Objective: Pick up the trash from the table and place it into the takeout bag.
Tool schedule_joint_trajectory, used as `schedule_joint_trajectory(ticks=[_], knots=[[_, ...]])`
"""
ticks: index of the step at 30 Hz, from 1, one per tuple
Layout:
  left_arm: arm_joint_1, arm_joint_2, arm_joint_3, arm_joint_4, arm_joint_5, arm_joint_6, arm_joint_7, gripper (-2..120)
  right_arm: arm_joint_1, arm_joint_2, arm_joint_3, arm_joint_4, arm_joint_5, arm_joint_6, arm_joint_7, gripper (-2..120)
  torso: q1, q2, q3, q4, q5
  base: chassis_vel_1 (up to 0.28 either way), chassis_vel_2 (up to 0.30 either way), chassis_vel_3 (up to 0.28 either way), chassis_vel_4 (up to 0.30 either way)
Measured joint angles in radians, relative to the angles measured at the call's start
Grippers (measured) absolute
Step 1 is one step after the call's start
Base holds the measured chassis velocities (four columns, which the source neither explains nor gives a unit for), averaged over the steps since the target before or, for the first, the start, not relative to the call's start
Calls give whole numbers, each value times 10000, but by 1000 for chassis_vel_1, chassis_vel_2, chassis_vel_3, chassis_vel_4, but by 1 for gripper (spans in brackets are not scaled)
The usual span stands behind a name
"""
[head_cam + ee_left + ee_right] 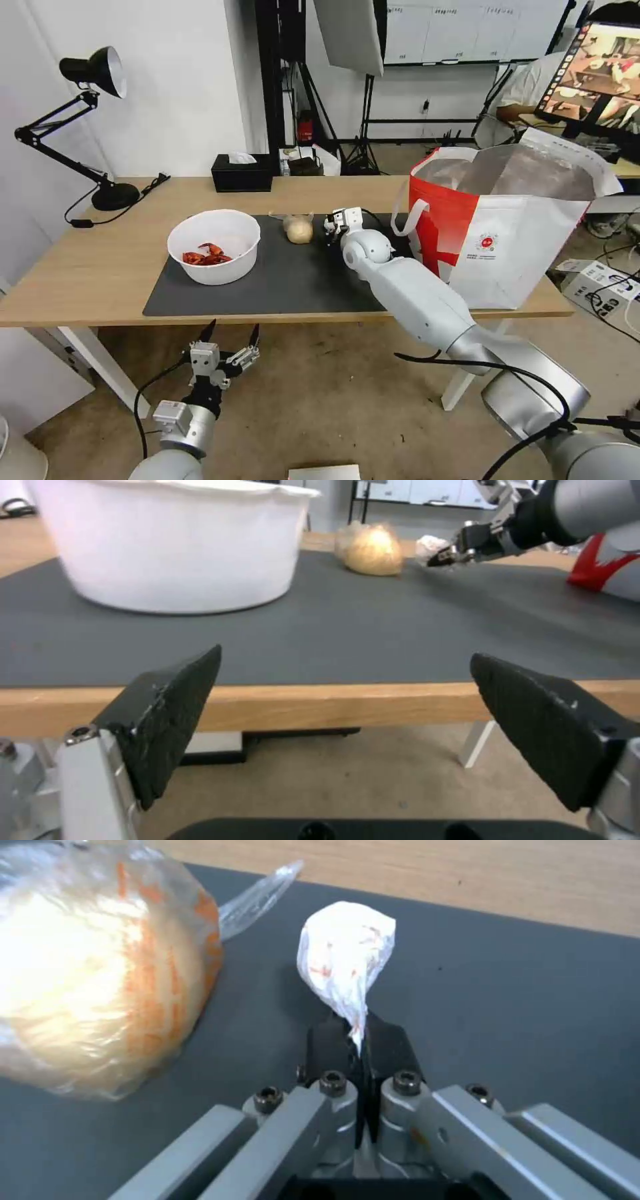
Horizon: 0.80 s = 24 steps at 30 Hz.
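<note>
One crumpled white tissue (347, 957), long axis in line with right gripper (357, 1040), jaws clamped on its tapered end; one beige ball (100, 985) beside; left gripper (347, 715) jaws apart.

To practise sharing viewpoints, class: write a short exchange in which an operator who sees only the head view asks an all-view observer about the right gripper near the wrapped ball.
Operator: From the head view I can't tell. Is the right gripper holding anything?
Observer: Yes. The right gripper is shut on the crumpled white tissue, pinching its narrow end.
Operator: Is that tissue touching the wrapped ball?
Observer: No. The wrapped ball lies beside it, with a strip of dark mat showing between them.
</note>
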Motion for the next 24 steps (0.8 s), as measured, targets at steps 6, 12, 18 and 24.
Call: schedule_joint_trajectory(ticks=[6, 12, 18, 24], knots=[[-469, 558, -36, -253, -522, 303, -178, 100, -117, -308, -194, 729, 49, 109, 165, 0, 2, -1, 1, -3, 1, 0, 0, 0, 0], [-189, 554, -403, -566, -663, 333, -215, 100, -419, -710, -318, 2072, -272, 632, 1198, 0, 1, -1, 1, -2, 1, 0, 0, 0, 0], [139, 498, -690, -722, -608, 308, -189, 100, -438, -1014, -589, 3200, -380, 1029, 2303, 0, -1, 0, 0, -2, 0, 0, 0, 0, 0], [326, 467, -791, -764, -590, 279, -169, 100, -351, -1184, -753, 4205, -331, 1524, 3622, 0, -1, 0, 0, -1, 0, 0, 0, 0, 0]])
